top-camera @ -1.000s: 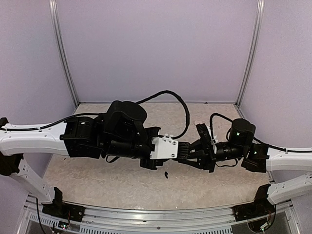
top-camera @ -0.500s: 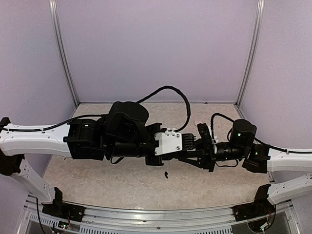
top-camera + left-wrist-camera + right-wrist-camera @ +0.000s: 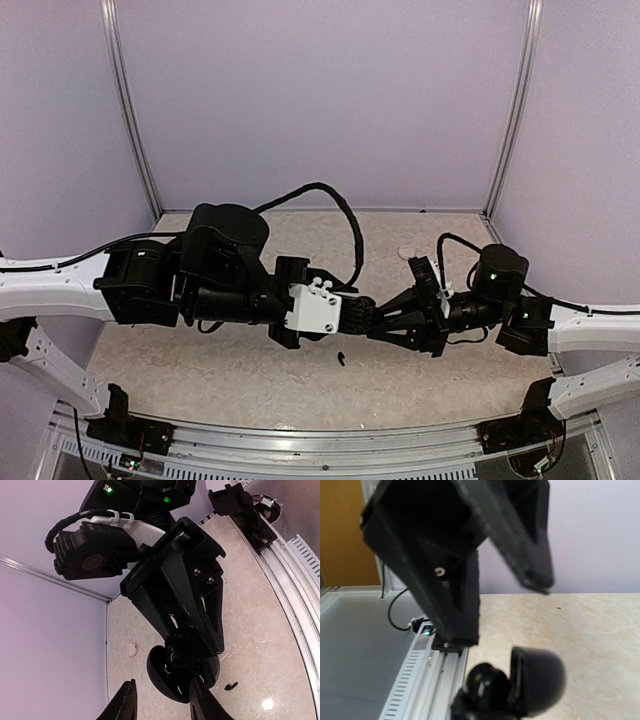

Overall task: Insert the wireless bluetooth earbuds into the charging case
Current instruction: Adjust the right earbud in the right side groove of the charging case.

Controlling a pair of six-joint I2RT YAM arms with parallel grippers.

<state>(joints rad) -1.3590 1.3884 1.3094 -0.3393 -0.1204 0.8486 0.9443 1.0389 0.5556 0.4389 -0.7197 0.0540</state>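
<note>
My right gripper [image 3: 383,325] is shut on the charging case [image 3: 175,677], a round black puck with its lid open, and holds it above the table. The case also shows low in the right wrist view [image 3: 520,682], lid [image 3: 540,680] swung to the right. My left gripper [image 3: 162,705] is open and empty, with one fingertip [image 3: 200,700] at the case's edge. From above, the left gripper [image 3: 360,315] meets the right one nose to nose. One black earbud [image 3: 342,357] lies on the table below them, also in the left wrist view [image 3: 230,685]. I cannot tell whether a bud sits in the case.
A pale pink round object [image 3: 406,253] lies at the back of the table, also in the left wrist view [image 3: 132,649]. The metal front rail [image 3: 320,440] runs along the near edge. Purple walls close off the back and sides.
My left arm pushed right toward the case, then drew back left and a little higher. My right gripper kept hold of the case. The earbud on the table has not moved.
</note>
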